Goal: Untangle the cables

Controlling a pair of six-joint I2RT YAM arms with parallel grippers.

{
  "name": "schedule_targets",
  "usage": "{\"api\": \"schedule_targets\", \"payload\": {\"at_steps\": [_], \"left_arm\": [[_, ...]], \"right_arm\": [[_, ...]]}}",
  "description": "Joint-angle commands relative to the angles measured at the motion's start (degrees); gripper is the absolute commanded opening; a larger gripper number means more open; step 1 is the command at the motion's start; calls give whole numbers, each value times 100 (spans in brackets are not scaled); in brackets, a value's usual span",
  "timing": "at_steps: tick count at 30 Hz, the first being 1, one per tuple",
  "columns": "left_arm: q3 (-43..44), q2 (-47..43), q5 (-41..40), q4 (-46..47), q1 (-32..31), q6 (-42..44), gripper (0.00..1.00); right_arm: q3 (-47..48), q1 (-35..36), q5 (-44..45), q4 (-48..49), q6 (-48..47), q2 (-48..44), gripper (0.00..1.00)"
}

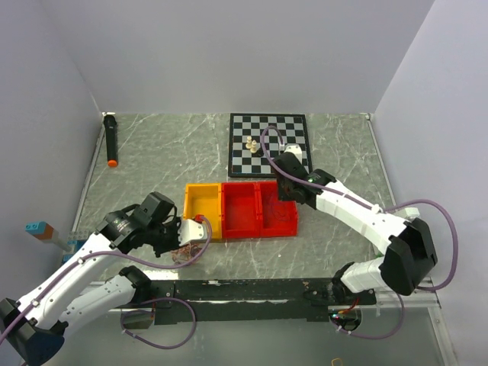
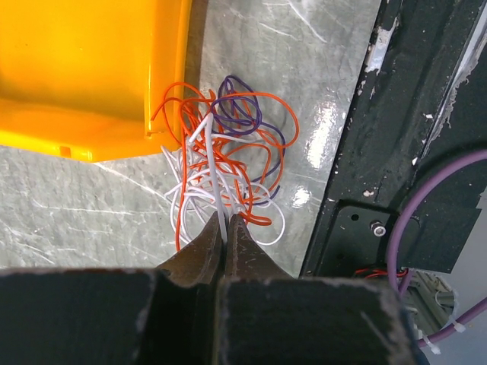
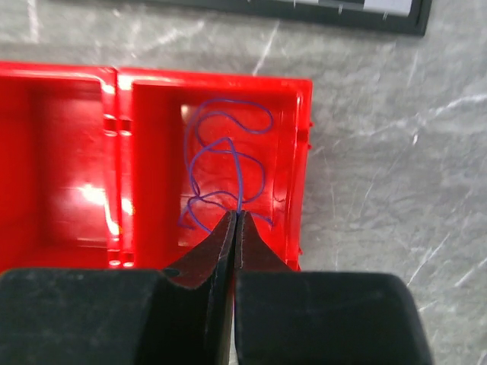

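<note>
A tangle of orange, white and purple cables lies on the marble table beside the yellow bin. My left gripper is shut on a white cable rising from the tangle. In the top view the left gripper sits by the tangle. My right gripper is shut on a purple cable that hangs looped into the right compartment of the red bin. In the top view the right gripper is over the red bin.
A chessboard with a few pieces stands behind the red bin. A black marker with an orange tip lies at the far left. The black arm-mount rail runs right beside the tangle. A blue and brown block sits off the left edge.
</note>
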Motion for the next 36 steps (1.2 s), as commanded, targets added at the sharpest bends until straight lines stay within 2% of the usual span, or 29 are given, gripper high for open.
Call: {"api": "schedule_targets", "payload": {"at_steps": [1, 6, 7, 9, 10, 13, 15, 20, 25, 30, 33, 36], "left_arm": [[106, 82, 141, -38, 36, -29, 1], [185, 197, 343, 15, 45, -161, 1], [185, 197, 369, 41, 37, -170, 1], [203, 214, 379, 85, 45, -213, 1], [212, 241, 379, 102, 45, -231, 1], [308, 285, 457, 146, 54, -319, 2], [370, 250, 562, 243, 98, -424, 2], [562, 249, 615, 515, 151, -793, 3], [1282, 461, 607, 218, 151, -926, 5], [2099, 381, 369, -117, 151, -732, 7], [2574, 592, 667, -345, 151, -829, 10], [2909, 829, 1089, -661, 151, -864, 7]], "right_arm": [[-52, -20, 21, 264, 238, 129, 0], [-149, -20, -296, 467, 318, 411, 0], [-122, -20, -357, 449, 326, 463, 9], [-87, -20, -436, 405, 379, 508, 40], [-113, -20, -480, 431, 379, 456, 53], [-192, -20, -664, 493, 414, 149, 79], [-201, 32, -814, 546, 353, -124, 87], [141, 558, -727, 476, 89, -818, 91], [282, 1270, -507, 317, 150, -1293, 89], [-121, 1930, -384, 457, 388, -1890, 89], [-534, 2168, -524, 834, 423, -2295, 90], [-929, 2308, -892, 1300, 485, -2533, 91]]}}
